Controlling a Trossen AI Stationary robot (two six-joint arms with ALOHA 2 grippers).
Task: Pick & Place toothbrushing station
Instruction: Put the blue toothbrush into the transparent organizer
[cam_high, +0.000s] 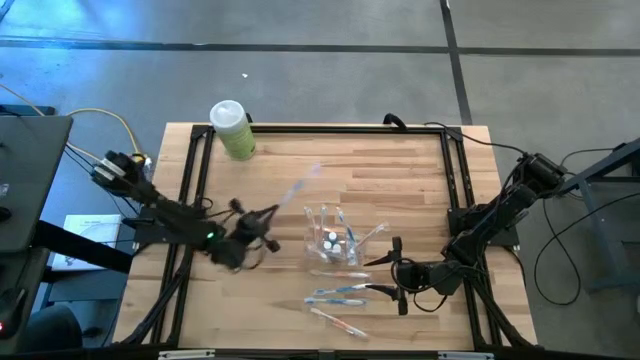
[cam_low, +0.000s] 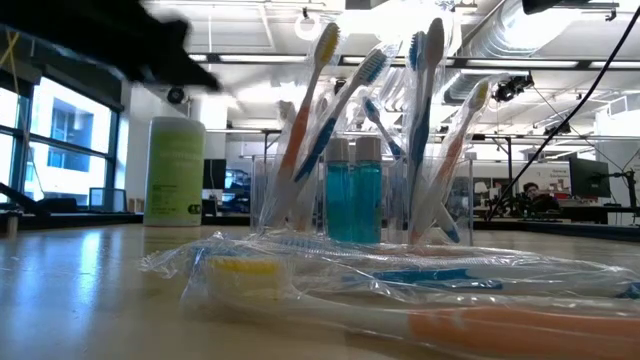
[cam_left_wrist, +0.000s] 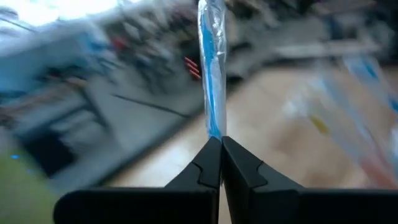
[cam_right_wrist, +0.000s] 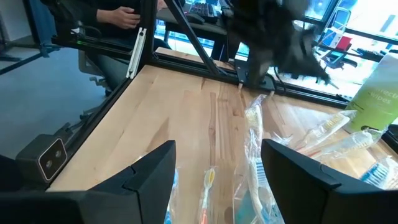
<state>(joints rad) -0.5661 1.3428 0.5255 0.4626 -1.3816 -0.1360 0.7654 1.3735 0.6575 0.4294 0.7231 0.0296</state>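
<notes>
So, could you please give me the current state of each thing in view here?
Left tool: shut on wrapped blue toothbrush, lifted off the table.
Right tool: open, empty, raised by the loose toothbrushes.
Clear holder: upright, toothbrushes and tubes inside.
Green bottle: upright, capped, at the table's far edge.
</notes>
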